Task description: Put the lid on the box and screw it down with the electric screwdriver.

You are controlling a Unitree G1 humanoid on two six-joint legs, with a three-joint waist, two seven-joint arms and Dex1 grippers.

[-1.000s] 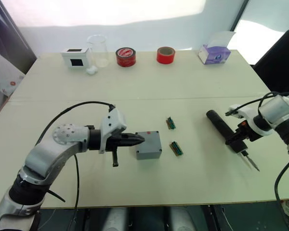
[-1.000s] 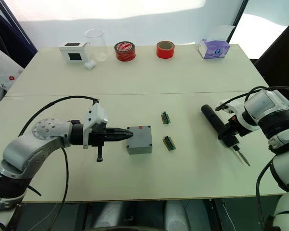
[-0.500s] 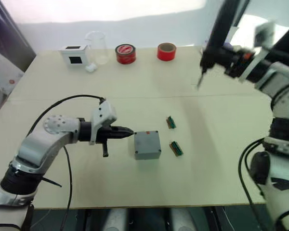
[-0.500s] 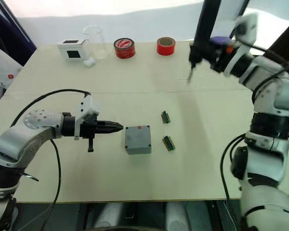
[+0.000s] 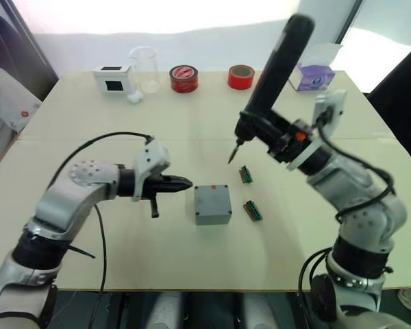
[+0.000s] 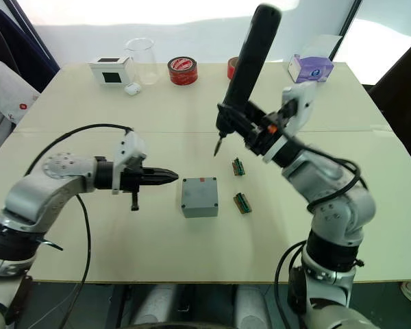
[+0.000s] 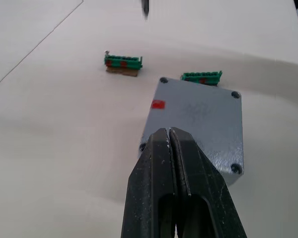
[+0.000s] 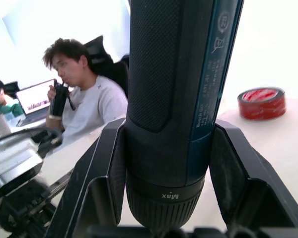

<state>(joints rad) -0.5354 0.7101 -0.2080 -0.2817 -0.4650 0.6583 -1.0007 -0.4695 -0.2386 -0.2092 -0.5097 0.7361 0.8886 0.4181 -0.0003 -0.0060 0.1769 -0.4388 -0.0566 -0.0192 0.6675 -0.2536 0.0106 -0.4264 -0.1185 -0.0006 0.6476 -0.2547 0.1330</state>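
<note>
1. Two grippers were up over the table (image 5: 192, 267) when you got to this point. The nearest thing to you was the box (image 5: 212, 204), sitting flat at about the middle of the table with the lid (image 7: 198, 116) already on top of it, a screw head at each corner and the small red mark by one edge.
2. Your left gripper (image 5: 185, 183) was just to the left of the box, fingers pressed together with nothing in them, tips aimed at the box's side and hovering just short of it.
3. Just right of the box you had two little green connector pieces (image 5: 251, 210), one a bit farther back than the other.
4. Your right gripper (image 8: 164, 163) was clamped around the electric screwdriver (image 5: 272, 75), held up in the air and tilted, bit pointing down and hanging above the table behind the box, not touching the lid.
5. Way at the back edge sat a white box with a black window (image 5: 114, 79), a clear beaker (image 5: 144, 69), two rolls of red tape (image 5: 183, 78) and a tissue box (image 5: 311, 74).
</note>
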